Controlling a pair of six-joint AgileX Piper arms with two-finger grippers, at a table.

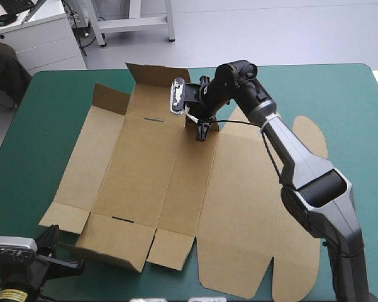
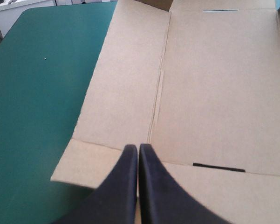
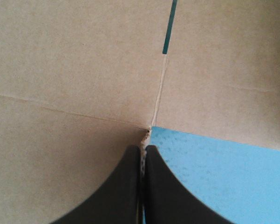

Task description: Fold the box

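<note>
Lower left of the high view: left gripper (image 2: 138, 148), black fingers pressed together in one pointed arch, tips over the near flap's edge. Across the frame's middle: flat cut sheet of brown board, the box (image 1: 144, 182), spread on the teal-green table cover (image 1: 38, 145); near flaps slightly raised, far-left flaps tilted up. Open cover along the left side and at upper right. Upper centre: right gripper (image 1: 202, 132), pointing down at the far edge, all but closed on a frayed board corner.
</note>
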